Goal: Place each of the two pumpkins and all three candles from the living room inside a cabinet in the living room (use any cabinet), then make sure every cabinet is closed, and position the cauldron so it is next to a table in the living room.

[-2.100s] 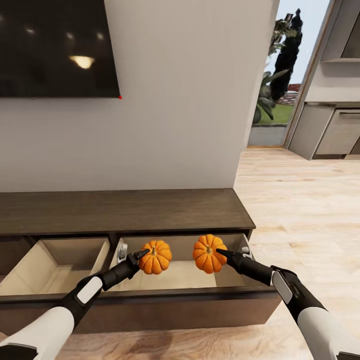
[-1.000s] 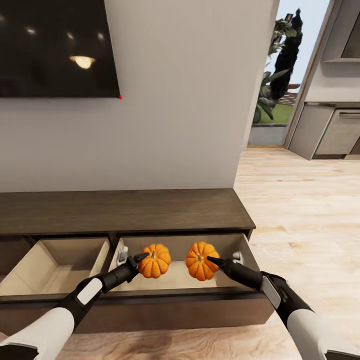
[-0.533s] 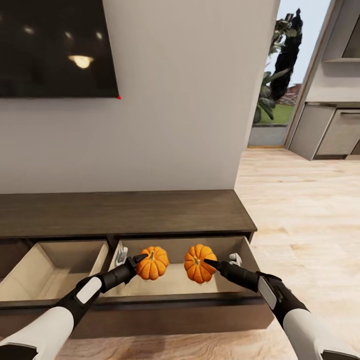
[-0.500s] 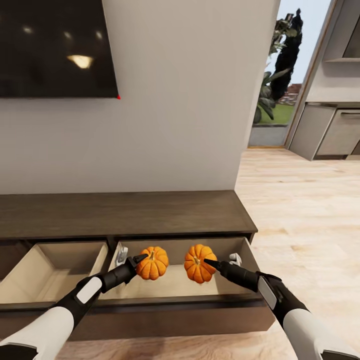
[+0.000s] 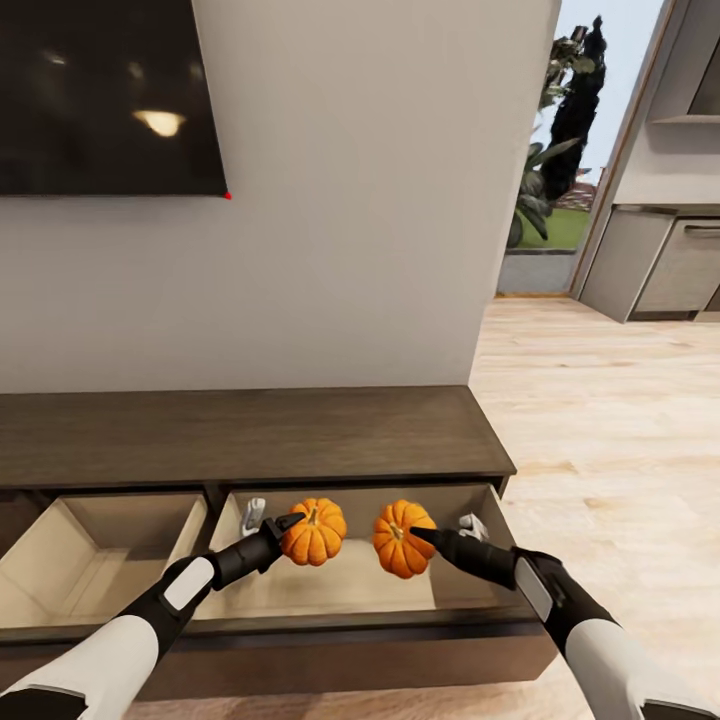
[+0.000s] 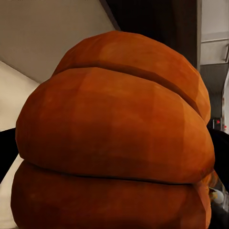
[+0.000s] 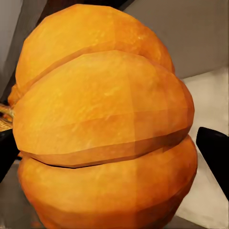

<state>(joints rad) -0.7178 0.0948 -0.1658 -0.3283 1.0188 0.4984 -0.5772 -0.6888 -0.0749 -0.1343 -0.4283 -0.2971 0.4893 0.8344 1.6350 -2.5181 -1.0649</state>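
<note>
Two orange pumpkins hang over the open right drawer of the dark-brown cabinet [image 5: 250, 435]. My left gripper [image 5: 291, 524] is shut on the left pumpkin [image 5: 315, 533], whose ribbed side looms close in the left wrist view [image 6: 114, 143]. My right gripper [image 5: 419, 536] is shut on the right pumpkin [image 5: 400, 541], also close up in the right wrist view [image 7: 105, 124], with a dark fingertip [image 7: 215, 149] beside it. Small white objects, possibly candles, lie at the drawer's left end [image 5: 253, 514] and right end [image 5: 472, 525]. The cauldron is out of view.
A second drawer [image 5: 90, 545] stands open to the left, pale beige inside. A dark TV [image 5: 100, 95] hangs on the wall above the cabinet. Wooden floor [image 5: 610, 430] stretches to the right toward a glass door and grey kitchen units [image 5: 660, 260].
Both pumpkins have sunk a little lower over the right drawer, and the right one has come in towards the left one. The head view has shifted slightly.
</note>
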